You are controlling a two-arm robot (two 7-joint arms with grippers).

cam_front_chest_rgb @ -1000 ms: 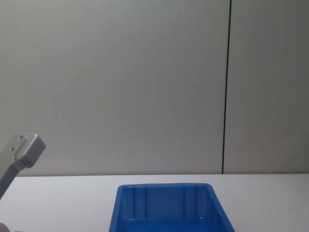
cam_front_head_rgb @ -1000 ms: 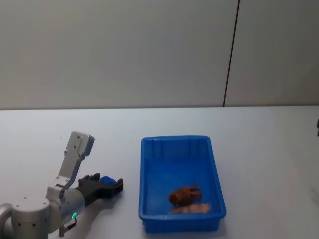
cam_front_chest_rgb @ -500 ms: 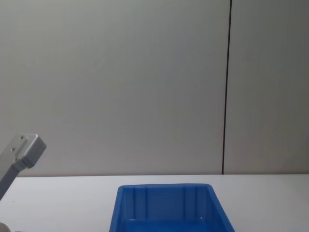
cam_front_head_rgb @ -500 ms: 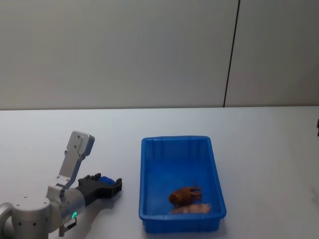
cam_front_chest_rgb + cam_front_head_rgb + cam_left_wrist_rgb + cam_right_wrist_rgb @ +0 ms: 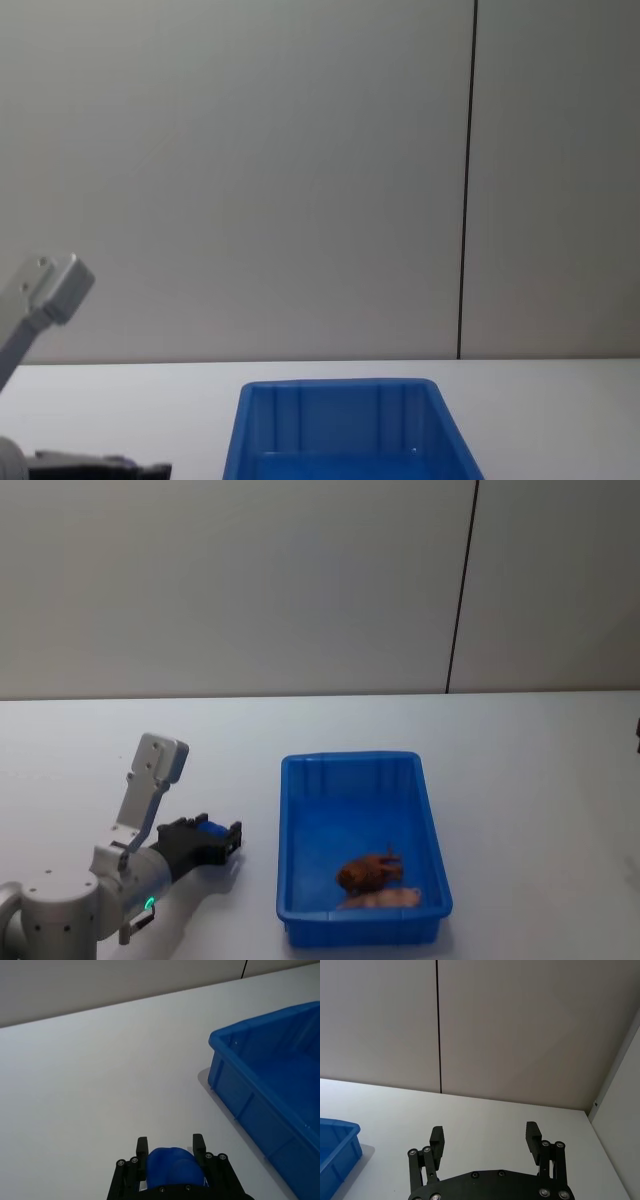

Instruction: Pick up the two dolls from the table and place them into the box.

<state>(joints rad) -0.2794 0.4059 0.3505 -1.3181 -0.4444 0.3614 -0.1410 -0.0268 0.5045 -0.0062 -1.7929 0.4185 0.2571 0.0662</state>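
Note:
Both dolls lie inside the blue box (image 5: 350, 759) at its near end: the brown animal (image 5: 370, 871) and, beside it, the pale pink one (image 5: 385, 899). My left gripper (image 5: 225, 837) hovers over the white table (image 5: 500, 740) to the left of the box, apart from it. In the left wrist view its fingers (image 5: 142, 1146) stand close together on a rounded blue thing (image 5: 171, 1165), with the box (image 5: 240, 1035) off to one side. My right gripper (image 5: 485, 1135) is open, holds nothing, and stays parked beyond the box's right side.
The box (image 5: 340, 385) sits mid-table, and its corner (image 5: 340, 1127) shows in the right wrist view. Bare white tabletop lies on both sides of it and behind. A grey wall with a dark vertical seam (image 5: 460, 590) backs the table.
My left gripper has lifted a little with the blue thing between its fingers, and its dark tip now shows at the chest view's lower left. The dolls and box have not moved.

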